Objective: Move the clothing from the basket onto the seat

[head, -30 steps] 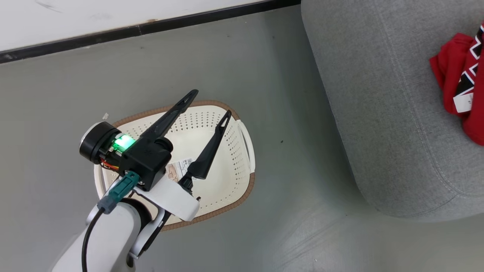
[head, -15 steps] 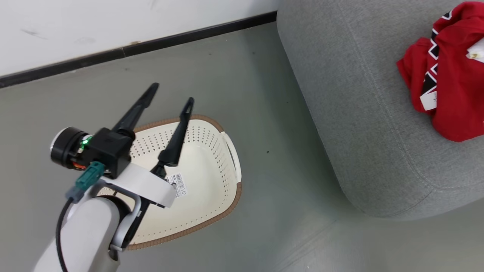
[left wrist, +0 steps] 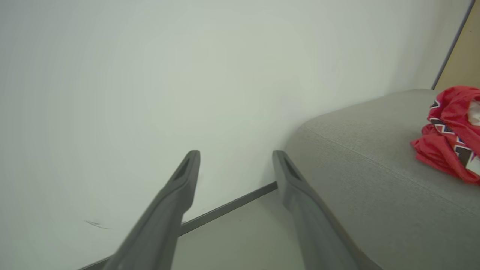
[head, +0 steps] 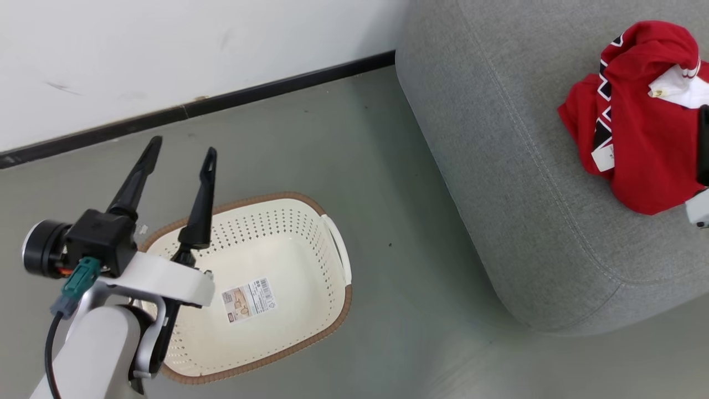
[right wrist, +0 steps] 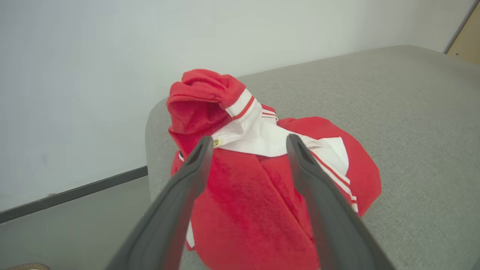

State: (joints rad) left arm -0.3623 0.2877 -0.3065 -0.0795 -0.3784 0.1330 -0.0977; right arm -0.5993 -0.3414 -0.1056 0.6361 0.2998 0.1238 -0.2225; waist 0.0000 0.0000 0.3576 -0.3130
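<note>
The clothing (head: 637, 133) is a crumpled heap of red garments with black-and-white trim and a white piece (right wrist: 262, 137), lying on the grey seat (head: 515, 166) at the right. On the floor the cream basket (head: 293, 233) holds only its barcode sticker (head: 249, 299). My left gripper (head: 181, 151) is open above the basket's left rim, fingers pointing toward the wall. In the left wrist view the left gripper (left wrist: 236, 155) holds nothing. My right gripper (right wrist: 250, 141) is open just short of the heap (right wrist: 243, 202), and one dark finger (head: 703, 144) shows at the head view's right edge.
A white wall (head: 166, 50) with a black skirting strip (head: 249, 94) runs behind the basket and seat. Grey floor (head: 399, 266) separates the basket from the seat's rounded corner (head: 554, 316). A tan panel (left wrist: 465, 56) stands at the seat's far end.
The head camera has shifted, bringing the heap further into view. Relative to the basket, my left gripper has moved from over its middle to its left rim, uncovering the sticker, still open.
</note>
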